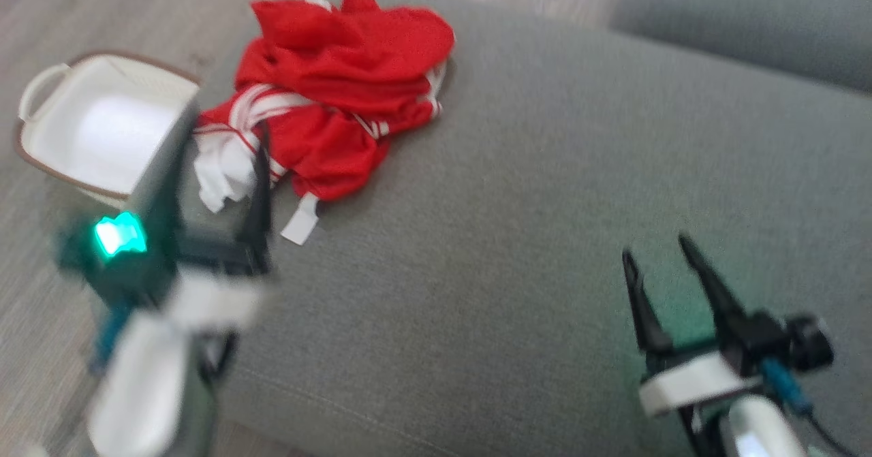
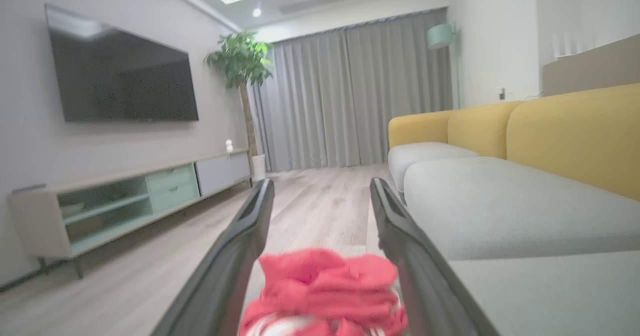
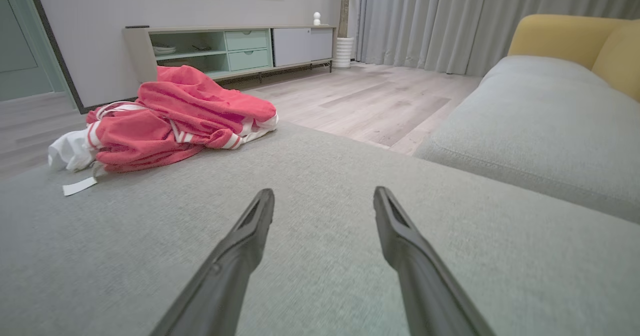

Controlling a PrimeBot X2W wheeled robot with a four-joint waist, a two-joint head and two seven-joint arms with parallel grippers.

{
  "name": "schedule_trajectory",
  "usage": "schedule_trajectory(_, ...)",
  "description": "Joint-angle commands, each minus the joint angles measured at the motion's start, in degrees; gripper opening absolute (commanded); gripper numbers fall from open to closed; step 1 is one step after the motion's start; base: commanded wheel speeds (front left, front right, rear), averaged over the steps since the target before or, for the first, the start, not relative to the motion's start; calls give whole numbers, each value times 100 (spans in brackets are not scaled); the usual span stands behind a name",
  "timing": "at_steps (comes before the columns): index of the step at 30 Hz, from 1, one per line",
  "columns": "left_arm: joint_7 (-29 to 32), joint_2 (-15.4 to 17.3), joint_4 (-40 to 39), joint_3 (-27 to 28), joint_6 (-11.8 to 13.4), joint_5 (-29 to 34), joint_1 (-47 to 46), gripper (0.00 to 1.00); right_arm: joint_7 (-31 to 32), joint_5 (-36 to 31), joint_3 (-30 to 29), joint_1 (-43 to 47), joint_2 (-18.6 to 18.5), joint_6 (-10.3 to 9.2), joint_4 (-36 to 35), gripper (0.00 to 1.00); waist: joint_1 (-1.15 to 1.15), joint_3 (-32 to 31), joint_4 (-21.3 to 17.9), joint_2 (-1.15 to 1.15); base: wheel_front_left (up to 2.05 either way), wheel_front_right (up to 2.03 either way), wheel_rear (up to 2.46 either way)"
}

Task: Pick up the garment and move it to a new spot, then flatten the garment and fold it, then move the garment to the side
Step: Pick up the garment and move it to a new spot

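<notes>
Both end effectors stand with their two dark fingers spread wide, nothing held in either. The left end effector [image 2: 321, 186] hovers at the near left edge of the one garment [image 1: 340, 69], a red piece with white stripes lying crumpled in a heap on the grey sofa seat [image 1: 511, 205]. From the left wrist view the red cloth shows low between the two fingers. The head view is blurred there, so whether a finger touches the cloth I cannot tell. One white tag [image 1: 301, 222] trails from the heap onto the seat. The right end effector [image 1: 655, 246] hangs over bare cushion, well apart from the garment. One white basket [image 1: 116, 62] sits on the floor [image 1: 41, 293] just beside the sofa's left edge, near the heap.
</notes>
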Motion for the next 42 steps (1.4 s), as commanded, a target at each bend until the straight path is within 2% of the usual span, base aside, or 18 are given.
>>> schedule_trajectory(1, -54, 265, -244, 192, -48, -64, -834, 100, -63, -157, 140, -476, -146, -4, -248, 100, 0, 572, -203, 0, 0, 0, 0)
schedule_trajectory(6, -54, 908, 153, -26, -80, -167, -2566, 100, -63, -351, 387, -1044, -423, -4, -424, 100, 0, 1208, -536, 0, 0, 0, 0)
schedule_trajectory(10, 70, 1371, 1111, -474, -82, -464, -3836, 100, -63, -457, 468, -1462, -531, -4, -658, 100, 0, 1586, -844, 0, 0, 0, 0)
schedule_trajectory(17, 1552, 1878, 3492, -1305, -83, -1130, -5616, 100, -63, -627, 548, -1754, -688, -4, -997, 100, 0, 2129, -1282, 0, 0, 0, 0)
schedule_trajectory(23, 2848, 2076, 4739, -2056, -84, -1992, -6161, 100, -63, -726, 472, -1738, -743, -4, -1188, 100, 0, 2471, -1505, 0, 0, 0, 0)
schedule_trajectory(31, 3381, 2227, 5559, -2522, -84, -2700, -6012, 100, -63, -795, 469, -1831, -727, -4, -1331, 100, 0, 2755, -1617, 0, 0, 0, 0)
schedule_trajectory(32, 3388, 2214, 5617, -2552, -84, -2776, -5984, 95, -63, -803, 467, -1840, -721, -4, -1331, 100, 0, 2766, -1614, 0, 0, 0, 0)
schedule_trajectory(33, 3385, 2188, 5648, -2574, -84, -2866, -5964, 0, -63, -810, 463, -1848, -717, -4, -1327, 100, 0, 2772, -1609, 0, 0, 0, 0)
schedule_trajectory(36, 2789, 2270, 5556, -2767, -84, -2778, -6077, 0, -63, -828, 425, -1857, -710, -4, -1301, 100, 0, 2741, -1561, 0, 0, 0, 0)
schedule_trajectory(42, 1803, 2185, 5429, -3128, -84, -2765, -6393, 0, -63, -734, 447, -1845, -634, -4, -1192, 100, 0, 2283, -1529, 0, 0, 0, 0)
